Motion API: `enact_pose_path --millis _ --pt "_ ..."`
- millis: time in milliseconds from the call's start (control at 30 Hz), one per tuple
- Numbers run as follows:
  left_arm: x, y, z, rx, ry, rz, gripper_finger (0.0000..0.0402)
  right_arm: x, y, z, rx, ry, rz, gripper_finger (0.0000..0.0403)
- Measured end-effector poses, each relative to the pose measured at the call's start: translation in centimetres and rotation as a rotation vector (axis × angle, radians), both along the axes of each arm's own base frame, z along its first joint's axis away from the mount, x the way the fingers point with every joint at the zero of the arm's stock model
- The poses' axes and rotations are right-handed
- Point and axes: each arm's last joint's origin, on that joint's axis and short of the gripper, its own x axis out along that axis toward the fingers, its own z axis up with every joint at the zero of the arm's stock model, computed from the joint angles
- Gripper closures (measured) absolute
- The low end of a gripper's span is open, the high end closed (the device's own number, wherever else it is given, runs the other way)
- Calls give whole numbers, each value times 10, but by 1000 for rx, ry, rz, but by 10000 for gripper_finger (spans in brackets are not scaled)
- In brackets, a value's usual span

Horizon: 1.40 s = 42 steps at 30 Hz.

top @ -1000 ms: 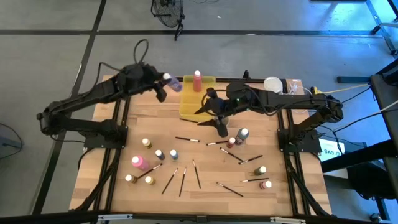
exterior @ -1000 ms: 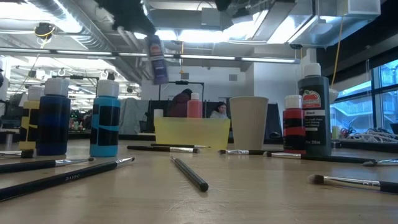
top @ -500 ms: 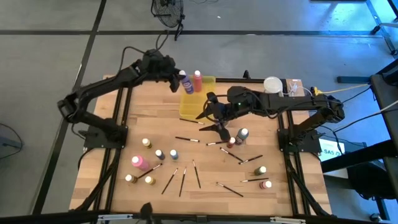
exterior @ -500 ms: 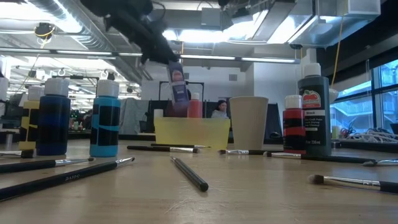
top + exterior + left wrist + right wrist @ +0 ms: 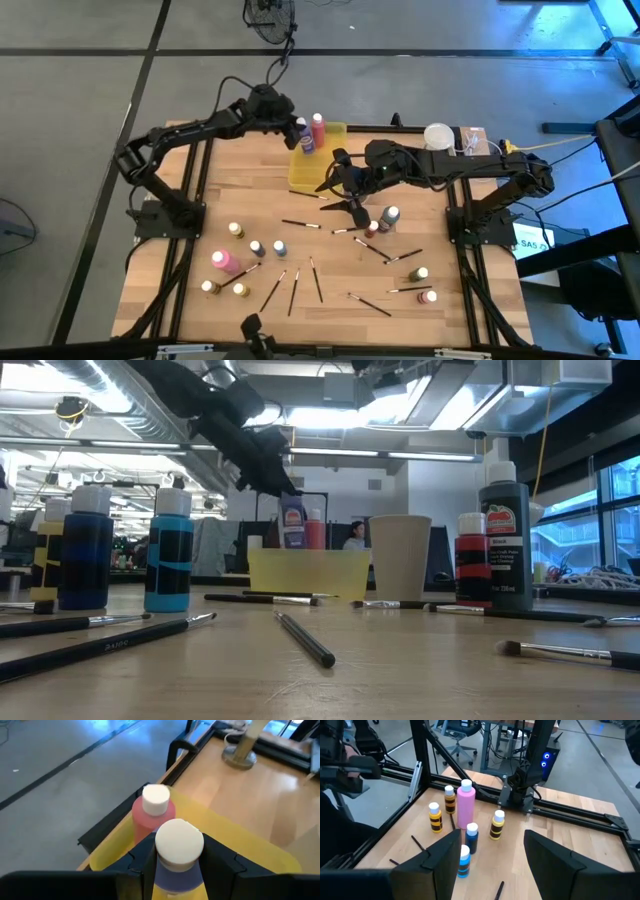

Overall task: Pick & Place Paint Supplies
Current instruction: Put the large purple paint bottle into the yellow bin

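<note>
A: Paint bottles, count? Two at the yellow tray (image 5: 331,131): a purple bottle (image 5: 304,140) in the left gripper (image 5: 301,133), jaws clamped on its sides just under the white cap, and a red bottle (image 5: 318,129) standing in the tray right beside it.

B: On the desk (image 5: 240,180)?

A: Ten loose, high view. Left group of six: a big pink bottle (image 5: 224,261), two blue ones, three yellowish ones. Right group of four: a dark bottle (image 5: 390,216) with a small red one beside it, and two more nearer the front edge.

B: Brushes?

A: Eleven thin dark brushes (image 5: 299,223) scattered between the groups.

B: Right arm?

A: Right gripper (image 5: 343,183) hangs over the desk's middle, just beside the tray's front edge, jaws apart, holding nothing. Its wrist view looks past them at the six left bottles.

B: Other stuff?

A: One pale cup (image 5: 400,556) beside the tray in the low view.
</note>
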Motion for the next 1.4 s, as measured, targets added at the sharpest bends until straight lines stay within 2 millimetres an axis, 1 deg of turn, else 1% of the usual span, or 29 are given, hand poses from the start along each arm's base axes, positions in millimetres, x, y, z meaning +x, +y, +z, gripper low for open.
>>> enact_pose_path --millis 267,500,833,1400 --pt "8 6 -12 51 41 48 285 0 0 0 -4 -2 2 183" --pt "17 7 -25 67 80 35 285 0 0 0 -4 -1 1 183" --pt "19 11 -29 137 118 81 285 0 0 0 -4 1 1 183" --pt "20 11 -29 131 110 50 285 0 0 -1 -5 6 1 183"
